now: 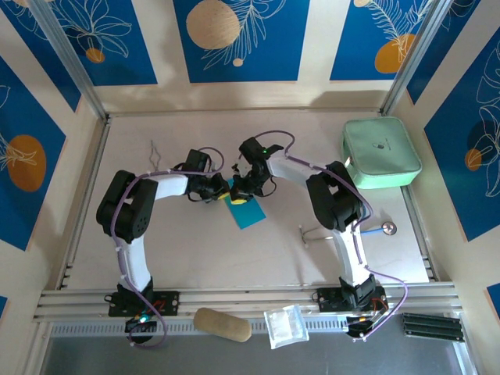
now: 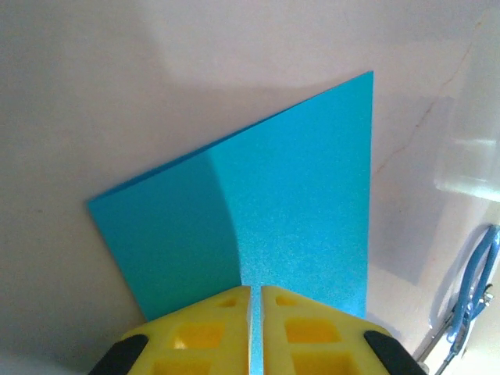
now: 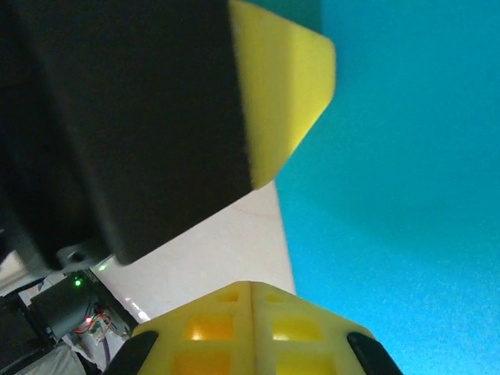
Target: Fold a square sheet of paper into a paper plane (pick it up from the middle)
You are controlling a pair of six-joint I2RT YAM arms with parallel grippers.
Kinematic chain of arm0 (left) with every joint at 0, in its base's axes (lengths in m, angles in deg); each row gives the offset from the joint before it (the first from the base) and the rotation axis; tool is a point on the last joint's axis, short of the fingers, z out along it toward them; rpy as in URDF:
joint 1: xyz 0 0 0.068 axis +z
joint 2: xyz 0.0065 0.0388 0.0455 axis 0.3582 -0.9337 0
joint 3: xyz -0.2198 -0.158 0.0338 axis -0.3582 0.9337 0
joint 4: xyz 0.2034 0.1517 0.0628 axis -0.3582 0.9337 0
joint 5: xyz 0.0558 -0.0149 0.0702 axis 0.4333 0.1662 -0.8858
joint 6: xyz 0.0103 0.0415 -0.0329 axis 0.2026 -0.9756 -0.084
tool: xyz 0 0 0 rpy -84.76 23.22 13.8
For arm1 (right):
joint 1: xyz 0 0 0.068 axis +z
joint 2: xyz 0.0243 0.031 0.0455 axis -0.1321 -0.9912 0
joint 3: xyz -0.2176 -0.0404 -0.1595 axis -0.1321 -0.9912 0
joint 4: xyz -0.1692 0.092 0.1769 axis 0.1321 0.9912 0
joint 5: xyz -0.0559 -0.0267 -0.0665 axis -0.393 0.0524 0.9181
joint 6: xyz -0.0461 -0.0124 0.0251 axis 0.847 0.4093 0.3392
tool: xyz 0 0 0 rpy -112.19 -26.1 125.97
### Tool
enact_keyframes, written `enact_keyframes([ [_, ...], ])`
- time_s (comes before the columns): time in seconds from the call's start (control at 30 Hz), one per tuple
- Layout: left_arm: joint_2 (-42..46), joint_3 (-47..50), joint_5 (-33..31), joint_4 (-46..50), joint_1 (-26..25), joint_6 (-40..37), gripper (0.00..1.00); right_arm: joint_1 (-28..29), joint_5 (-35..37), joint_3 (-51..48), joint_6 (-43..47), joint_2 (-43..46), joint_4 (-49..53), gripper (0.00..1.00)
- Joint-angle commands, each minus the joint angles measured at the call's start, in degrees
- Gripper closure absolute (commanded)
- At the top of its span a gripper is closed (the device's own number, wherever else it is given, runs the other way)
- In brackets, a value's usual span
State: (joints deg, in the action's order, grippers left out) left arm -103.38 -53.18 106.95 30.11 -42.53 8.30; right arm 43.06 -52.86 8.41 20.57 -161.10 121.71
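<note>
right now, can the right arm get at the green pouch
Probably yes: the green pouch lies in the open beside that arm's elbow, nothing on it. The right claw, shut beside the blue paper, would have to swing back.

- top external hangs high behind the arm bases, looking down, wide over the whole table (image 1: 156,250).
- left wrist peers past the left gripper (image 2: 251,293), tight on the square sheet of paper (image 2: 297,203).
- right wrist sits even closer, sharing that sheet.
</note>
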Motion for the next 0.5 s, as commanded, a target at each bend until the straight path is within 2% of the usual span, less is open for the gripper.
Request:
enact_keyframes([
  [0.0,1.8,0.9,-2.0,-1.1,0.9,0.1,0.87,-0.1,-0.9,-0.2,0.7,-2.0,-0.4,1.0],
  [0.3,-1.3,1.0,-2.1,-1.4,1.2,-0.1,0.87,0.0,0.8,-1.8,0.9,-4.5,-0.3,1.0],
  [0.47,-3.0,-1.1,0.0,0.6,1.2,-3.8,0.87,0.0,0.9,-3.4,-0.4,-4.6,-0.5,1.0],
])
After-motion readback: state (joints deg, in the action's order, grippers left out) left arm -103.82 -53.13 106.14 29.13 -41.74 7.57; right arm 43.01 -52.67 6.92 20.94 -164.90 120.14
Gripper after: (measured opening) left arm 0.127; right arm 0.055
